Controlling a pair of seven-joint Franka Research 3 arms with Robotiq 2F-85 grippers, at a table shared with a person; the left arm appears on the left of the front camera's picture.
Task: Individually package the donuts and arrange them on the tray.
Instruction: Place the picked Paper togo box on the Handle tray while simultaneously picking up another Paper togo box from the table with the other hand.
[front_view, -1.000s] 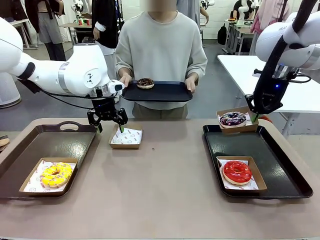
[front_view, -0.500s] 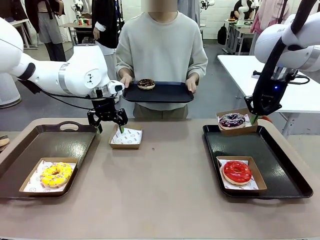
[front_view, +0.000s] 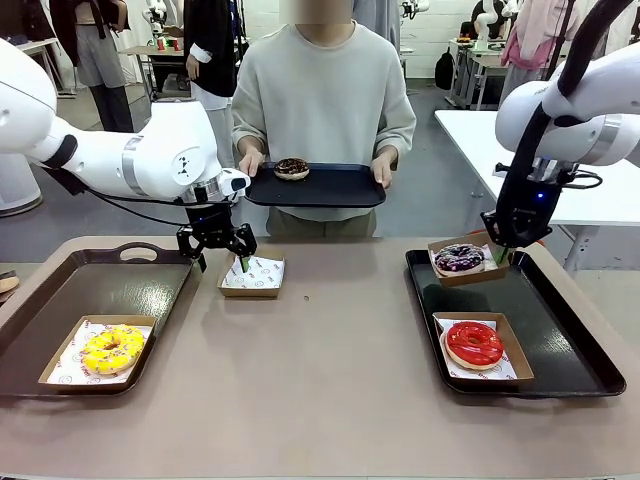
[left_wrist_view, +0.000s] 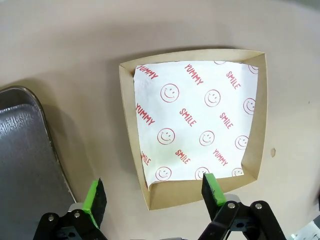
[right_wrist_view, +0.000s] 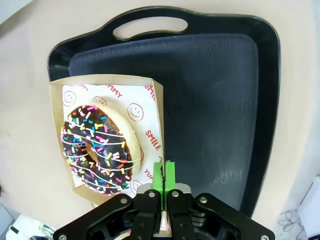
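My right gripper (front_view: 501, 254) is shut on the rim of a paper box (front_view: 478, 272) that holds the dark donut with purple-white icing (front_view: 460, 258), low over the far left corner of the right tray (front_view: 570, 330). In the right wrist view the gripper (right_wrist_view: 164, 176) pinches the box wall (right_wrist_view: 157, 115) beside that donut (right_wrist_view: 99, 150). The red donut (front_view: 473, 343) lies boxed on the same tray. My left gripper (front_view: 222, 260) hangs open over an empty paper box (front_view: 252, 276); its pads (left_wrist_view: 95, 196) straddle the box's near corner (left_wrist_view: 195, 125). The yellow donut (front_view: 112, 348) sits boxed on the left tray (front_view: 110, 285).
A person stands at the far side and holds a black tray (front_view: 330, 187) with a chocolate-brown sprinkled donut (front_view: 291, 168) on it. The left tray's rim (left_wrist_view: 27, 150) lies close beside the empty box. Bare tabletop (front_view: 320, 370) lies between the two trays.
My right gripper has carried the boxed dark donut down and slightly left, lower over the right tray's far corner. The left gripper has hardly moved.
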